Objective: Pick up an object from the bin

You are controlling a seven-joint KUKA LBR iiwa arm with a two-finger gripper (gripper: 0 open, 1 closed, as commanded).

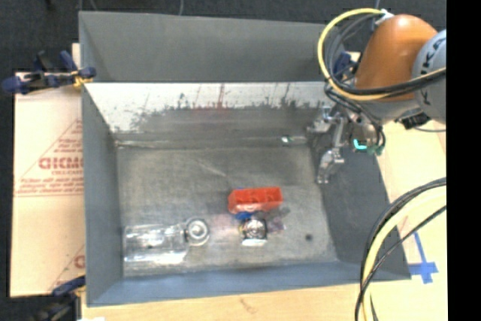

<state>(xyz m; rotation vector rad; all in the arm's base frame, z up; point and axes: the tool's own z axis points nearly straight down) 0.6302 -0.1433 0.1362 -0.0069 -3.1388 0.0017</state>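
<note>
The bin (101, 184) is seen to be of grey sheet metal, with a dull sheen in places. Its floor is scuffed with fine pale scratches, and its far wall is marked with dark, rust-tinged streaks. The red block (255, 198) near the middle of the floor appears to be made of plastic, smooth with a slight sheen. To its left, a clear container (150, 244) of transparent, glossy plastic is capped with a bright silvery cap (197, 231). A shiny, reflective face is shown by the small round thing (253, 231) just nearer than the block; its material cannot be told. The gripper (328, 162) is seen as bare bright metal, the orange cover (394, 49) above it as smooth, glossy plastic.
</note>
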